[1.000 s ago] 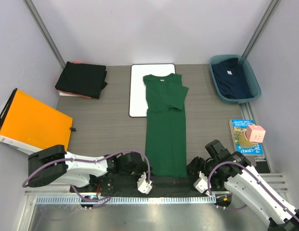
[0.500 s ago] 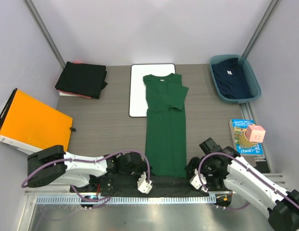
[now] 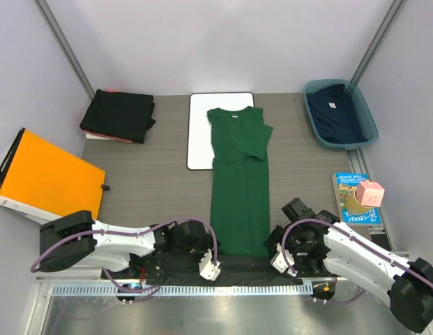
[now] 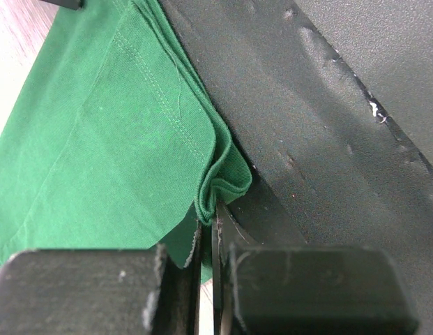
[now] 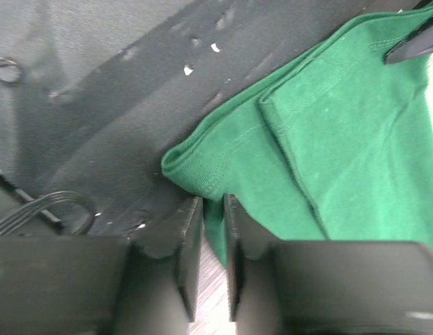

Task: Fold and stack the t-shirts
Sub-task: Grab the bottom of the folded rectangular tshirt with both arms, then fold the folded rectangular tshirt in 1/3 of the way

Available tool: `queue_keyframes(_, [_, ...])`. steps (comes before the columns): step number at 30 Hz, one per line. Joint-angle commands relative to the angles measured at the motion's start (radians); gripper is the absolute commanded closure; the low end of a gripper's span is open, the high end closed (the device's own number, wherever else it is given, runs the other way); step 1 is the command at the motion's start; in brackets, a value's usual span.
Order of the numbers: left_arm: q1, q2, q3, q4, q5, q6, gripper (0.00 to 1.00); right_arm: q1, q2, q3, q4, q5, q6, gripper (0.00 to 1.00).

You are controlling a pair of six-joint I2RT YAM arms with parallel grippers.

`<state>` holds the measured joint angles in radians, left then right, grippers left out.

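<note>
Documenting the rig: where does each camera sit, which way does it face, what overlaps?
Top external: above and behind the bases, looking down at the table; both arms show.
Left wrist: on the left arm, looking along the left end effector, shut on a near corner of the green t-shirt.
Right wrist: on the right arm, looking along the right end effector, hem corner between its fingers.
Shared: all three see that shirt's near hem.

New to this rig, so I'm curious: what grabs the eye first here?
The dark green t-shirt lies as a long strip down the middle of the table, its collar on the white board. The left gripper pinches one near corner and the right gripper is closing on the other. A bright orange folder sits far left.
</note>
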<state>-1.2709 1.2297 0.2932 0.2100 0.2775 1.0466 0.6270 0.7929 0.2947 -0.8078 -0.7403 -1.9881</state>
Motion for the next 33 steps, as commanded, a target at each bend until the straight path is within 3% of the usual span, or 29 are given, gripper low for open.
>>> queue_keyframes(1, [-0.005,-0.016,0.003,0.037,0.0,-0.022,1.0,0.028,0.002,-0.011,0.099,-0.025,-0.066,0.81])
queue_keyframes(5, [-0.005,-0.022,0.003,0.035,-0.003,-0.023,1.0,0.043,-0.021,0.003,0.108,-0.008,-0.015,0.99])
queue_keyframes(19, [0.059,-0.153,0.153,-0.133,-0.061,-0.091,1.0,0.045,-0.11,0.205,0.065,0.171,0.258,0.99])
queue_keyframes(33, [0.427,0.046,0.283,-0.023,0.02,0.004,1.0,0.022,0.034,0.227,0.389,0.398,0.502,0.99])
